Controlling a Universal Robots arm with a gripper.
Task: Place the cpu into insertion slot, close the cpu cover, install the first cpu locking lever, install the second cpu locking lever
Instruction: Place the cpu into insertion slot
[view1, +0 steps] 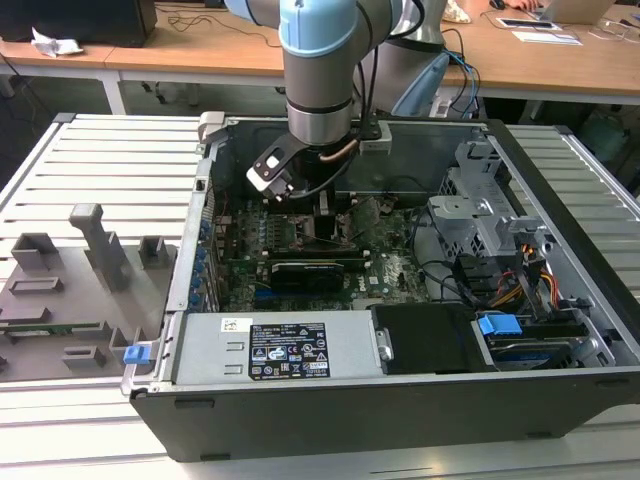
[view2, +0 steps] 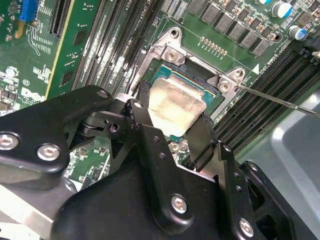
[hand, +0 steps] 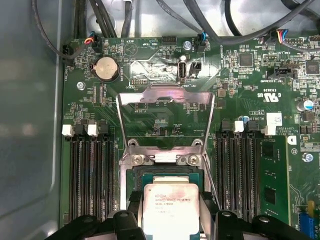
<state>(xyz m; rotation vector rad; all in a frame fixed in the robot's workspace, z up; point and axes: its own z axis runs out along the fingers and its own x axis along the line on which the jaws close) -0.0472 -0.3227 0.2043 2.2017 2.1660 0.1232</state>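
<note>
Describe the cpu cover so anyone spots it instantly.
In the open computer case, the green motherboard carries two banks of black memory slots. Between them, the cpu cover is the grey frame swung open beside the insertion slot, uniquely having a square window.

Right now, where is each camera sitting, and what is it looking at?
Exterior view: off the arm, above the open computer case, looking down into it; the arm shows.
First wrist view: on the arm, facing the green board and open cpu cover; the gripper holds the cpu.
Second wrist view: on the arm, slanting past the gripper's black body toward the insertion slot.
Shared: both wrist views show the cpu between the gripper's fingers.
</note>
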